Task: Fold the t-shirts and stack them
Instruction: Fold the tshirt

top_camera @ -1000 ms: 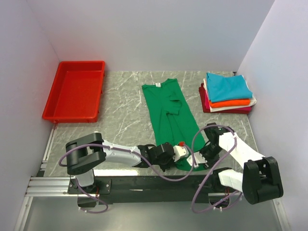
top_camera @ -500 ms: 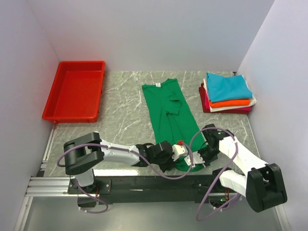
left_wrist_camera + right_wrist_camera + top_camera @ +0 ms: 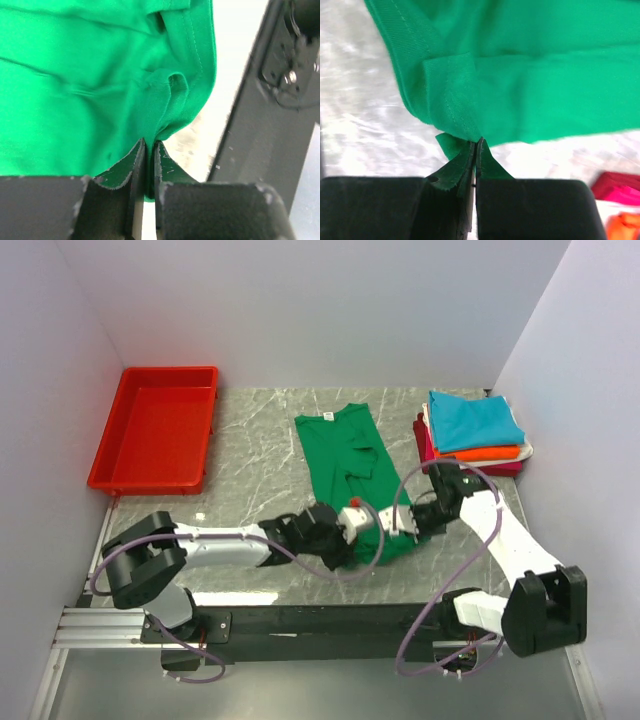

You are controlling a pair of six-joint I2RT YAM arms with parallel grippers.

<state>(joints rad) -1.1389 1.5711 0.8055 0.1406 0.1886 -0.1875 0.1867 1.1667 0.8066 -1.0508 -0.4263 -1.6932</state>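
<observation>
Here, both arms stretch low over the grey marbled table [image 3: 250, 480], elbows bent, wrists meeting near its middle. The left gripper [image 3: 148, 150] and right gripper [image 3: 476, 147] are each clenched on the near hem of the bright green t-shirt [image 3: 343, 452], its soft knit bunching into stitched folds at the jaws. The shirt runs toward 12 o'clock, the stack of folded shirts [image 3: 476, 432] sits at 2 o'clock, and from above the grippers hide the hem.

Left arm [image 3: 215, 540]: lying low, stretching rightward; left gripper [image 3: 148, 145] pinching a shirt [image 3: 75, 75] fold, jaws nearly touching.
Right arm [image 3: 505, 535]: bending leftward; right gripper [image 3: 476, 142] clamping the shirt edge just ahead of its tips, jaws pressing together.
</observation>
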